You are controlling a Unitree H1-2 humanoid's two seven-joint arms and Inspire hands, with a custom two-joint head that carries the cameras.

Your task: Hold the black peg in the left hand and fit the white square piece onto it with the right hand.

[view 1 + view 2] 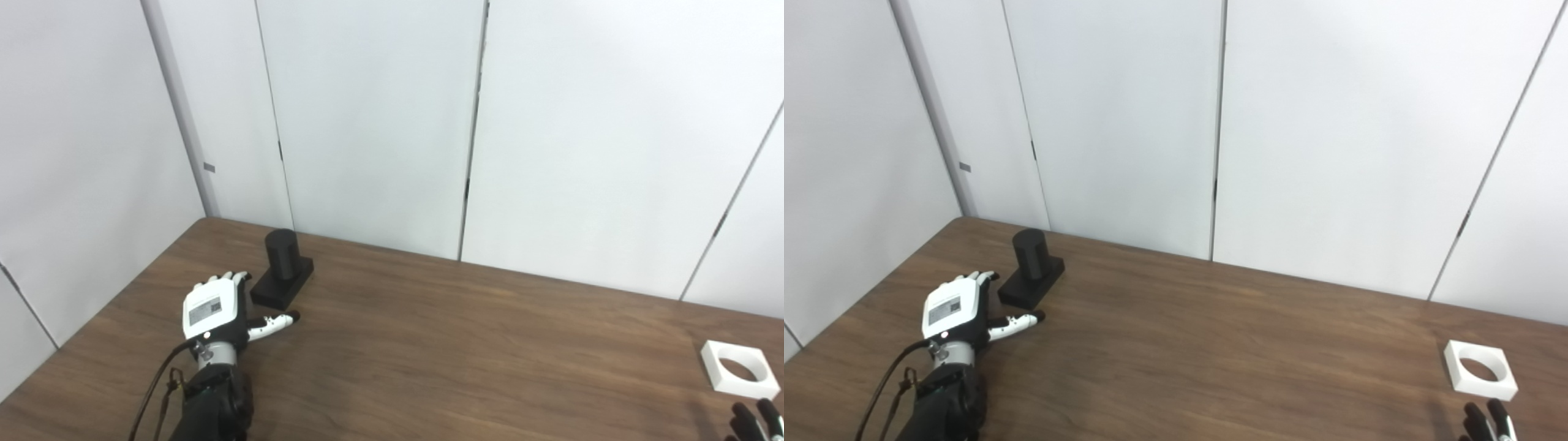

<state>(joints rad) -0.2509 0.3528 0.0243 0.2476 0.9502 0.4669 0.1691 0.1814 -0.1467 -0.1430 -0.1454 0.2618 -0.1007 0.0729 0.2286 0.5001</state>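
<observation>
A brown wooden table stands against white wall panels; dark seams divide them.

You're looking at a dark wood-grain bench that runs up against white wall panels. Two things lie directly on it — the black peg, an upright cylinder on a flat rectangular base, near the far left corner, and the white square piece, lying flat with its round hole facing up, at the right edge. They sit well apart.
</observation>
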